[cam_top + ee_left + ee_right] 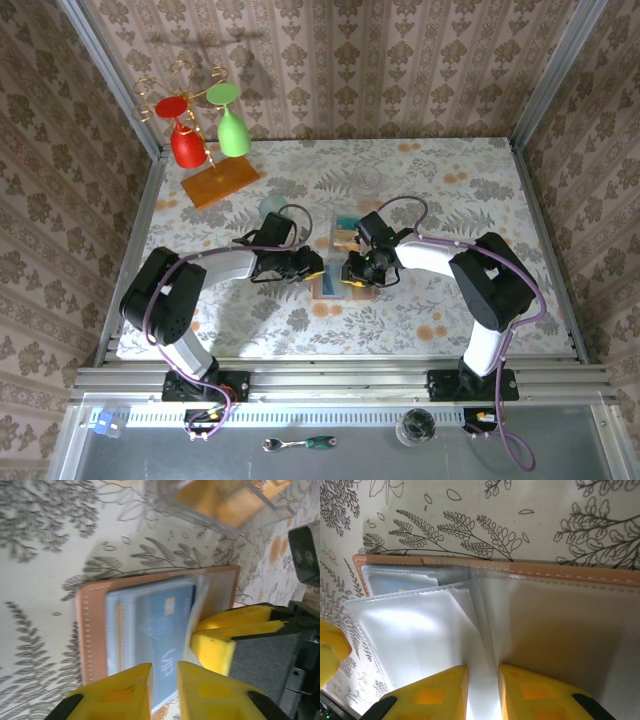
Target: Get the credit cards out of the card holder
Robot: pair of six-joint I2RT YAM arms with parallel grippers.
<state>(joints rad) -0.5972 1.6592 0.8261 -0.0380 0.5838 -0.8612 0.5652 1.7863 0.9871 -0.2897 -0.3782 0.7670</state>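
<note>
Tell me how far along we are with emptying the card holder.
Done: a teal card and an orange card seem to lie beyond the open card holder. In hand: the right hand is part open around a clear sleeve; the left hand hovers part open above a blue card. Left: that blue card is not yet out.

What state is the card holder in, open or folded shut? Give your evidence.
Open: the card holder lies spread flat, clear inner sleeves facing up, with a blue card tucked in one pocket.

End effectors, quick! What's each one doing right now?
Left end effector: hovering part open above the blue credit card.
Right end effector: part open around a clear sleeve of the card holder.
</note>
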